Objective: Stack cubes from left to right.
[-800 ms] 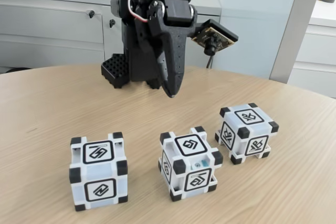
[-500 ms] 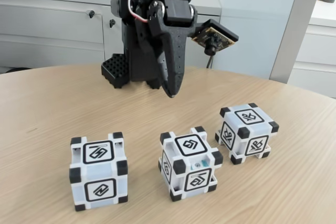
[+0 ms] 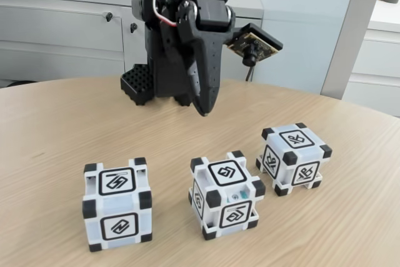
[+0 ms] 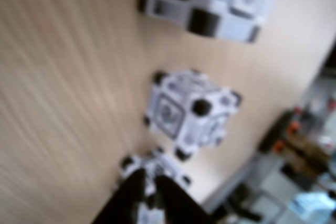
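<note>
Cubes (image 3: 228,194) apart, below raised gripper (image 3: 203,112)

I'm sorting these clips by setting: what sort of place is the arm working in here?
Probably a home or office room rather than a lab. The fixed view shows a round wooden table, pale cabinets with dark knobs behind it, and a white counter at right. The cubes sit on the table.
</note>
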Action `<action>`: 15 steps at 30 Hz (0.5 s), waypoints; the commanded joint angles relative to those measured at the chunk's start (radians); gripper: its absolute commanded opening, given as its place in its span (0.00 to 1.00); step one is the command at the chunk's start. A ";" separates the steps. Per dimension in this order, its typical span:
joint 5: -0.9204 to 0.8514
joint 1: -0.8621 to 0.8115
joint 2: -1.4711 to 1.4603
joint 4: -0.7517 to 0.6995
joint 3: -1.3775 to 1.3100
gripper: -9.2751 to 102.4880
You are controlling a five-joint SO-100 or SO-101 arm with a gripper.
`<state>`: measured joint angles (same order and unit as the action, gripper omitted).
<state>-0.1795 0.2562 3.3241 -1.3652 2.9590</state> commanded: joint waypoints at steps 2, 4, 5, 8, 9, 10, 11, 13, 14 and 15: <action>0.031 0.006 -0.244 0.031 -0.166 0.08; 0.092 0.006 -0.400 0.058 -0.278 0.08; 0.117 0.006 -0.488 0.067 -0.336 0.08; 0.183 0.006 -0.747 0.081 -0.514 0.08; 0.213 0.006 -0.833 0.081 -0.569 0.08; 0.245 -0.003 -0.914 0.081 -0.621 0.08; 0.268 -0.005 -0.986 0.081 -0.669 0.08; 0.291 -0.008 -1.115 0.072 -0.747 0.08; 0.295 -0.005 -1.170 0.069 -0.778 0.08; 0.301 0.003 -1.213 0.067 -0.802 0.08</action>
<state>0.0997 0.2562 2.2519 -1.3008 2.2534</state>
